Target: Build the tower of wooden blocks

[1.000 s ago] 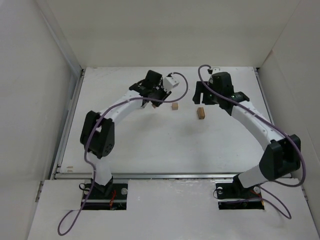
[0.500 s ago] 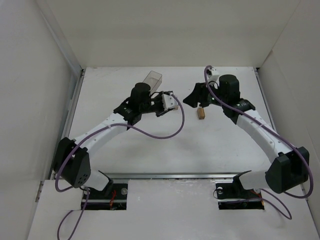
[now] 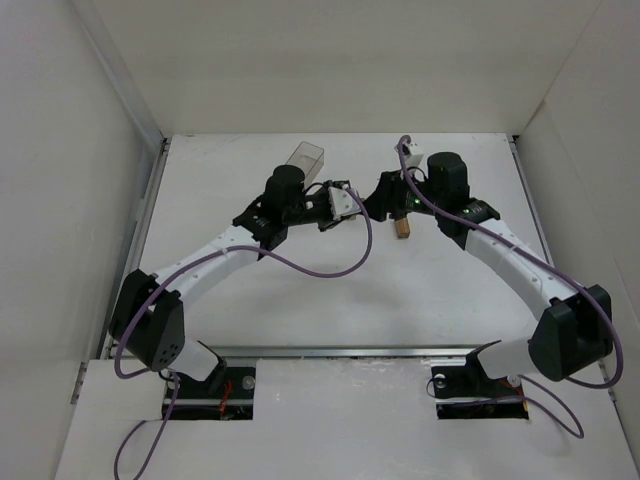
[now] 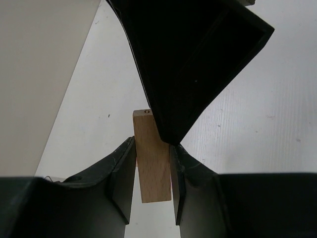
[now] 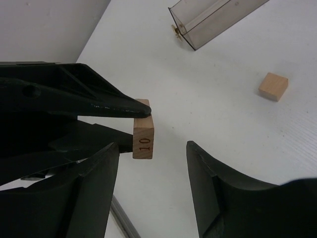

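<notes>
The left gripper (image 4: 152,144) was clamped on a single block (image 4: 148,124) by its long faces (light, stiff, probably slippery); the right gripper (image 5: 152,146) gaped empty just beside that block in the air.

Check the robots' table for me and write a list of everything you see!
Surface: white table, nothing spilled.
Job's things: wooden block marked 10 held up in the air; loose block lying flat on the table.
Clutter: clear plastic box lying on its side at the far end.
Grippers: left gripper pinching the marked block; right gripper open, one finger on each side of that block.
Cables: purple cables loop along both arms, away from the blocks.
Surroundings: plain white walls.
</notes>
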`<action>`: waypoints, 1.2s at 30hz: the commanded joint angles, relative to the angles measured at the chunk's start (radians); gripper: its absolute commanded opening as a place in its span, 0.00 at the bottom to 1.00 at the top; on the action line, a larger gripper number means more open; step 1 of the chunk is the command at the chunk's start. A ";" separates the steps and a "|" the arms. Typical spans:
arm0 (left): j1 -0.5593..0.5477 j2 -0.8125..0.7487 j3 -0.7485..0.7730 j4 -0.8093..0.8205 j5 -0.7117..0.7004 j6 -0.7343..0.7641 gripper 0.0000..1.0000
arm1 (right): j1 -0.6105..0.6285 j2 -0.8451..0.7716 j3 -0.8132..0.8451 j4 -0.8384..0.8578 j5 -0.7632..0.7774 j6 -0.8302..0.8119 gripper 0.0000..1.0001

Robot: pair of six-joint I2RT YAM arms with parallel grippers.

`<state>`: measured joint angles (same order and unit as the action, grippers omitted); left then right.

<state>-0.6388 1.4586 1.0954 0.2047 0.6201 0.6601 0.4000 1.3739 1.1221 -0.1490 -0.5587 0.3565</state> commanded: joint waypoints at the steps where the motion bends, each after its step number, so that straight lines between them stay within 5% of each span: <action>1: -0.004 -0.007 0.020 0.055 0.038 -0.011 0.00 | 0.013 0.005 0.033 0.062 -0.023 0.001 0.62; 5: -0.004 -0.007 0.020 0.055 0.038 -0.011 0.00 | 0.022 0.043 0.057 0.062 -0.023 0.010 0.49; 7: -0.004 -0.007 0.011 0.064 0.038 -0.011 0.00 | 0.022 0.053 0.067 0.062 -0.023 0.010 0.33; 14: -0.013 -0.007 0.001 0.073 0.038 -0.020 0.00 | 0.031 0.053 0.087 0.043 0.009 0.010 0.00; 17: -0.013 -0.007 -0.008 0.082 0.038 -0.039 0.00 | 0.040 0.053 0.096 0.031 0.032 0.019 0.00; 22: -0.013 -0.018 -0.017 0.073 -0.081 -0.068 0.81 | 0.063 0.053 0.137 -0.108 0.282 0.044 0.00; 24: -0.013 -0.062 -0.063 0.073 -0.147 -0.086 0.94 | 0.089 0.089 0.195 -0.200 0.443 0.067 0.00; 28: 0.011 -0.180 -0.182 0.053 -0.247 -0.077 0.99 | 0.140 0.203 0.281 -0.401 0.791 0.136 0.00; 36: 0.090 -0.435 -0.379 0.030 -0.333 -0.224 0.99 | 0.304 0.514 0.465 -0.653 1.075 0.237 0.00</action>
<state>-0.5575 1.1027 0.7475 0.2008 0.3508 0.5255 0.6521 1.8198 1.4998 -0.6350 0.3172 0.5247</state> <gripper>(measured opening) 0.993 0.234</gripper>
